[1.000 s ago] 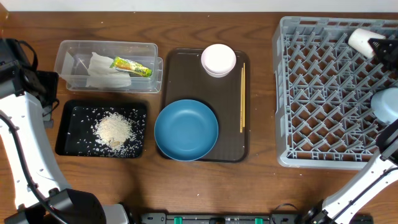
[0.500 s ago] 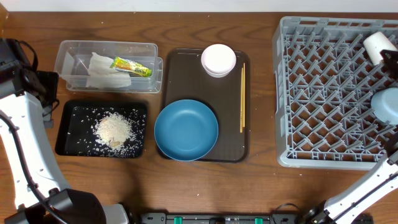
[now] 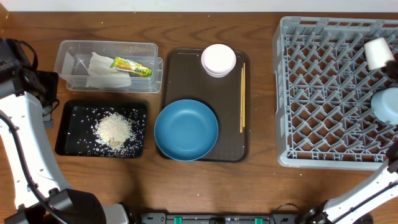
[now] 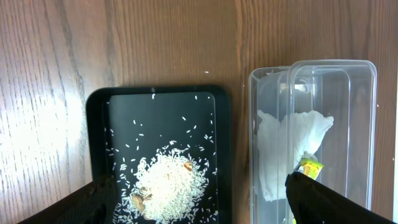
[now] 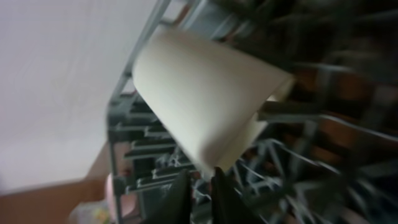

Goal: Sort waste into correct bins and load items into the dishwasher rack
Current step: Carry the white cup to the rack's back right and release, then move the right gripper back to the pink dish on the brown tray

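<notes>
The white cup (image 3: 377,52) is a plain, smooth cylinder, tipped over at a slant among the pegs near the back right corner of the grey rack (image 3: 311,93). Up close it is blurred and fills part of the right wrist view. The right gripper (image 5: 200,186) sits just under its lower edge with the two dark fingers close together, but I cannot tell whether they pinch the rim or are merely near it. A pale blue bowl (image 3: 387,104) sits in the rack just in front of the cup.

The left gripper (image 4: 199,180) hangs spread wide with nothing in it, above the black tray (image 3: 59,127) and its heap of rice (image 3: 115,130). Beside that tray is the clear container (image 3: 106,43), holding a crumpled napkin (image 3: 102,70) and a yellow-green wrapper (image 3: 131,66).

In the middle of the brown wooden table (image 3: 261,186) lies a brown tray (image 3: 186,74) carrying the dark blue plate (image 3: 186,130), the pink bowl (image 3: 218,60) and a pair of chopsticks (image 3: 242,98) lying side by side. A pale wall (image 5: 56,74) stands behind the rack.
</notes>
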You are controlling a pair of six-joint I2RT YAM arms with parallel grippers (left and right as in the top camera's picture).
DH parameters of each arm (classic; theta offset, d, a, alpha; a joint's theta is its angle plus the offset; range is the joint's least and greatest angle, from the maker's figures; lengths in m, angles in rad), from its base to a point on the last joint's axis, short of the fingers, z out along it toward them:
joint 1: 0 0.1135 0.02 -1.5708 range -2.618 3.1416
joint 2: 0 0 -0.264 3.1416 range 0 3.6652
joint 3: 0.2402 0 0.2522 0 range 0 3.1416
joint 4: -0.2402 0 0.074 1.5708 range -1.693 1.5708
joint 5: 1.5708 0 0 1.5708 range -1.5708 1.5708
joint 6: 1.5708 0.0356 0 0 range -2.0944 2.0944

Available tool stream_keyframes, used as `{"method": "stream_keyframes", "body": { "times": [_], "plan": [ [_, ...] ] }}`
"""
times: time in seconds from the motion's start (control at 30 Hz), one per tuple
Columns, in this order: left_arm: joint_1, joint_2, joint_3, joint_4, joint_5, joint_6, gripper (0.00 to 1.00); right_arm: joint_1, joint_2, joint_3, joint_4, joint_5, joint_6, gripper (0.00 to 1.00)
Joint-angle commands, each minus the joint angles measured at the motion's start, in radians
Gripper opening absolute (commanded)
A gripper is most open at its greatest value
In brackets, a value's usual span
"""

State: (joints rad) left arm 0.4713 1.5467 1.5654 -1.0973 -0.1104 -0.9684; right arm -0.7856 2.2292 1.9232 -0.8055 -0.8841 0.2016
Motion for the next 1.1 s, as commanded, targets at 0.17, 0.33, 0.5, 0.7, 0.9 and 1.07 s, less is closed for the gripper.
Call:
{"method": "stream_keyframes", "body": {
  "times": [0.17, 0.33, 0.5, 0.7, 0.9, 1.07],
  "plan": [
    [0.004, 0.004, 0.003, -0.005, -0.006, 0.002, 0.89, 0.008, -0.224, -0.002, -0.019, 0.222, 0.071, 0.36],
    [0.004, 0.004, 0.003, -0.005, -0.006, 0.002, 0.89, 0.094, -0.236, -0.002, 0.032, 0.306, 0.08, 0.17],
    [0.004, 0.004, 0.003, -0.005, -0.006, 0.002, 0.89, 0.224, -0.22, -0.002, 0.011, 0.574, 0.108, 0.01],
    [0.004, 0.004, 0.003, -0.005, -0.006, 0.002, 0.89, 0.411, -0.229, -0.002, 0.007, 0.554, -0.048, 0.02],
    [0.004, 0.004, 0.003, -0.005, -0.006, 0.002, 0.89, 0.655, -0.228, -0.002, -0.019, 0.543, -0.147, 0.3],
    [0.004, 0.004, 0.003, -0.005, -0.006, 0.002, 0.89, 0.879, -0.22, -0.002, 0.034, 0.575, -0.181, 0.47]
  ]
}}
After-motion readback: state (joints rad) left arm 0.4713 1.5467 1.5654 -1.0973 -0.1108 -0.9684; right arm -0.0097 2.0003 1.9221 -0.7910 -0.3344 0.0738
